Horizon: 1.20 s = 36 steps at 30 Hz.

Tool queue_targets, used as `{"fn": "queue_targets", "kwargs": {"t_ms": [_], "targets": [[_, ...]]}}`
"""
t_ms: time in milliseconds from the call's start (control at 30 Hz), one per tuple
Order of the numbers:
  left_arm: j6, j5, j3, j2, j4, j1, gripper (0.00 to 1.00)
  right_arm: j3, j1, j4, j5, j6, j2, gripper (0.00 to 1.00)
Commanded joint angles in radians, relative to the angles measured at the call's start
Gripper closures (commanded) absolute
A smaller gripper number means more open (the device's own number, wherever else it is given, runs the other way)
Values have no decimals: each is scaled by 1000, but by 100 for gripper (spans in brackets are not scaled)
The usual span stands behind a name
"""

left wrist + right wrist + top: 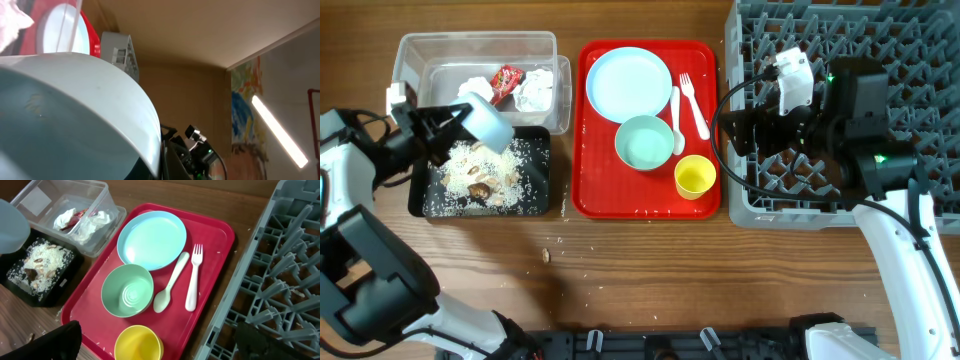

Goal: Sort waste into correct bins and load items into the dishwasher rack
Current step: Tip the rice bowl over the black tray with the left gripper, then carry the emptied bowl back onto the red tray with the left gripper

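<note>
Your left tool (463, 120) pinches a pale blue bowl (492, 124), tipped on its side above the far end of the black tray (419, 205). In the left wrist view the bowl's curved wall fills the lower left of the picture. The black tray holds white rice-like crumbs (518, 160) and brownish food scraps (478, 182). Just behind it stands the clear tub (430, 55), with a red wrapper (507, 82) lying between crumpled napkin wads (535, 92).

On the red serving tray (600, 190) in the middle of the bench (640, 270) the round plate (628, 82) lies at the far end. The second bowl (644, 142) sits upright before it, and the yellow cup (695, 177) stands at the near right corner. The white spoon (677, 120) and fork (694, 105) lie side by side to the right of the plate.

Your right tool (740, 130) hovers over the left edge of the grey dishwasher rack (910, 60). Its fingers are spread wide and hold nothing, and they point toward the red serving tray.
</note>
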Motion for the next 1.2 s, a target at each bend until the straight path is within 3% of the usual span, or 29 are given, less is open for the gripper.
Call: {"fn": "queue_targets", "kwargs": {"t_ms": [0,267,367,533,1033,1167], "targets": [[17,-84,-2,-77,33,-69,96,17,4,2,-16,11,9,0],[32,-375,-2,-215,45,-201,96,17,4,2,-16,11,9,0],[18,-296,-2,-238,56,-195,96,17,4,1,-16,11,9,0],[-77,36,-2,-232,70,-129,96,17,4,3,-16,11,9,0],[-133,34,-2,-235,80,-119,96,17,4,-5,-16,11,9,0],[-211,34,-2,-237,125,-72,96,17,4,-13,-16,10,9,0]]}}
